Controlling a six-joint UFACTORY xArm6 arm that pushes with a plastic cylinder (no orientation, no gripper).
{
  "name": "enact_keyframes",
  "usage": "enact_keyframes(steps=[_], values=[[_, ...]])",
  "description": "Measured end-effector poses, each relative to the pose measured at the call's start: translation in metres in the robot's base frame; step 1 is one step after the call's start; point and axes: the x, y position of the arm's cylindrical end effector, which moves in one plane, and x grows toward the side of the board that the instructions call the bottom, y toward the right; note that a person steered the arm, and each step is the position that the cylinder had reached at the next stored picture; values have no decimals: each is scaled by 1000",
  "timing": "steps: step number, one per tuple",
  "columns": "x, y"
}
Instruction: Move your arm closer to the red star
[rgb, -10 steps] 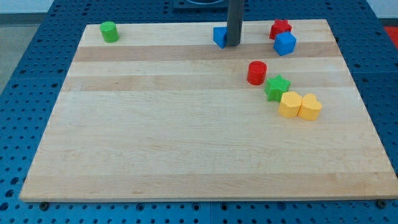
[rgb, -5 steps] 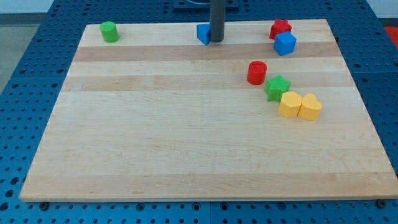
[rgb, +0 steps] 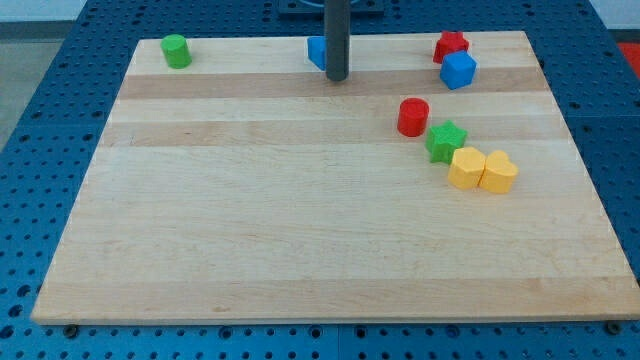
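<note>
The red star (rgb: 450, 44) lies flat near the top right corner of the wooden board (rgb: 300, 220), close to its top edge. A blue cube (rgb: 459, 70) touches its lower right side, partly hiding it.

Bright, even overhead light falls on the pale wooden worktop (rgb: 300, 220). Shadows beneath the blocks are small and soft. Everything looks sharp, without glare or edge distortion.

A single camera looks down obliquely from beyond the near edge of the wooden board (rgb: 300, 250), framing the whole board at moderate distance.
</note>
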Motion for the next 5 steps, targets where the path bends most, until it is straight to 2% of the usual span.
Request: enact_keyframes(steps=[2, 5], values=[[-2, -26], [-29, -30]])
